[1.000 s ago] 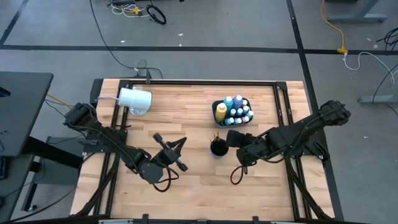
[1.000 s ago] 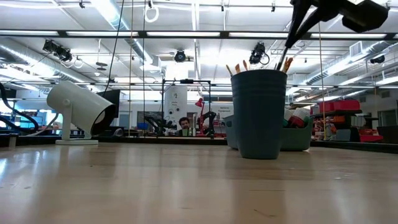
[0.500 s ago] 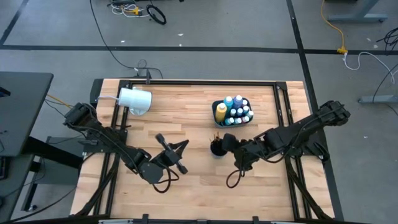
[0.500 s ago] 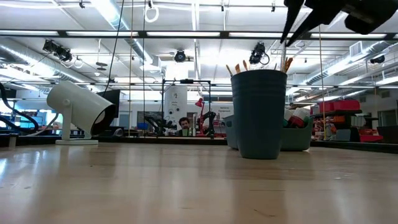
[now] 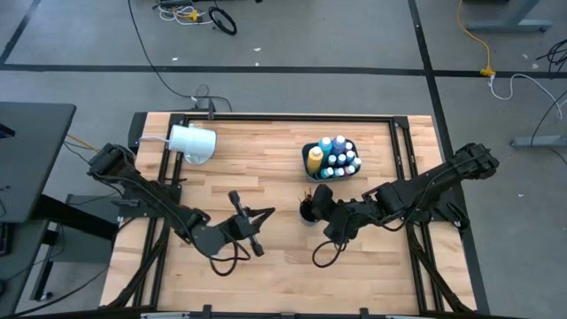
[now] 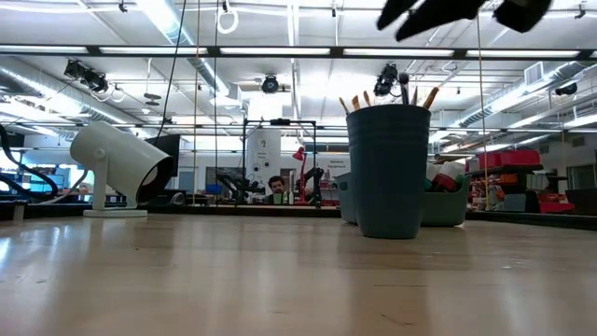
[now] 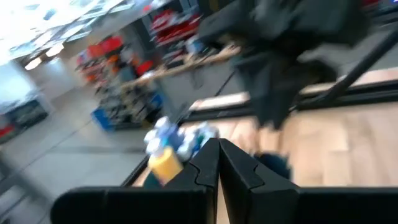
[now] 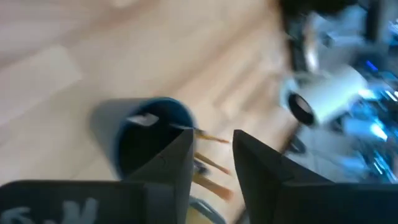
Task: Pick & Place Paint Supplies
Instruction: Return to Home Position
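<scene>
A dark blue-grey cup [image 5: 306, 213] stands near the table's middle and holds several thin brushes [image 6: 430, 95], their ends sticking up over the rim. My right gripper [image 5: 313, 197] hovers just above the cup, open and empty. In the right wrist view the cup [image 8: 146, 134] and brushes [image 8: 208, 163] lie past the fingers. A dark basket [image 5: 330, 160] behind the cup holds small paint bottles and a yellow bottle [image 5: 315, 158]. My left gripper [image 5: 266, 214] is shut and empty, above the table left of the cup.
A large white lamp [image 5: 192, 143] lies tilted on its stand at the far left and also shows in the low view [image 6: 117, 168]. Bare wood lies between it and the basket, and along the near edge. A black frame rims the table.
My right gripper has moved toward the table's left until it is over the dark cup. The thin dark stick that slanted down from it toward the cup's rim no longer shows below it. My left gripper has shifted slightly toward the right and near edges.
</scene>
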Controlling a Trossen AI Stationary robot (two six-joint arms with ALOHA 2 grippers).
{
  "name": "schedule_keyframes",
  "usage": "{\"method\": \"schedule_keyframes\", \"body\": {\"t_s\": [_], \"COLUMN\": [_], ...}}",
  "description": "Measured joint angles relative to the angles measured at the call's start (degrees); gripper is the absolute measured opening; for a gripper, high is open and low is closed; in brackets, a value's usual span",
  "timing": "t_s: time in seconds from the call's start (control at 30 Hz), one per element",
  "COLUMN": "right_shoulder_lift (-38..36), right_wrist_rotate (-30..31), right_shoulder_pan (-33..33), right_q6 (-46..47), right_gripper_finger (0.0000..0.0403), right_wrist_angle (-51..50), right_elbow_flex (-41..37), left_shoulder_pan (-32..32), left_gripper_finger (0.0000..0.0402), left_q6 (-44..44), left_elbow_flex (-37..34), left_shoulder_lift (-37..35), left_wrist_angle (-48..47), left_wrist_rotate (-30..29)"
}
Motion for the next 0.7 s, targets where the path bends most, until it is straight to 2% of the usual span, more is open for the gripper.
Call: {"method": "schedule_keyframes", "body": {"t_s": [0.17, 0.27, 0.37, 0.5, 0.6, 0.7], "right_shoulder_lift": [-1.3, -3.9, -8.6, -18.0, -24.6, -30.1], "right_wrist_rotate": [12.6, 13.9, 12.6, 7.7, 2.3, -3.4], "right_shoulder_pan": [1.1, 1.5, 1.7, 1.0, 0.9, 0.9], "right_q6": [3.3, 8.5, 15.9, 26.6, 33.4, 38.1], "right_gripper_finger": [0.0120, 0.0112, 0.0099, 0.0084, 0.0077, 0.0073], "right_wrist_angle": [2.2, 2.0, 0.2, -2.7, -3.7, -4.9], "right_elbow_flex": [0.0, 0.0, 0.0, 0.0, 0.0, 0.0], "left_shoulder_pan": [-0.2, -0.3, -0.4, 0.8, 2.2, 3.3], "left_gripper_finger": [0.0018, 0.0018, 0.0018, 0.0018, 0.0018, 0.0018], "left_q6": [8.2, 12.9, 18.4, 17.3, 13.2, 11.2], "left_elbow_flex": [0.0, 0.0, 0.0, 0.0, 0.0, -0.1], "left_shoulder_lift": [-5.6, -10.4, -16.6, -26.5, -33.0, -38.5], "left_wrist_angle": [1.3, -0.2, -6.8, -18.4, -27.3, -33.7], "left_wrist_rotate": [5.7, 10.7, 20.4, 35.8, 42.2, 46.1]}}
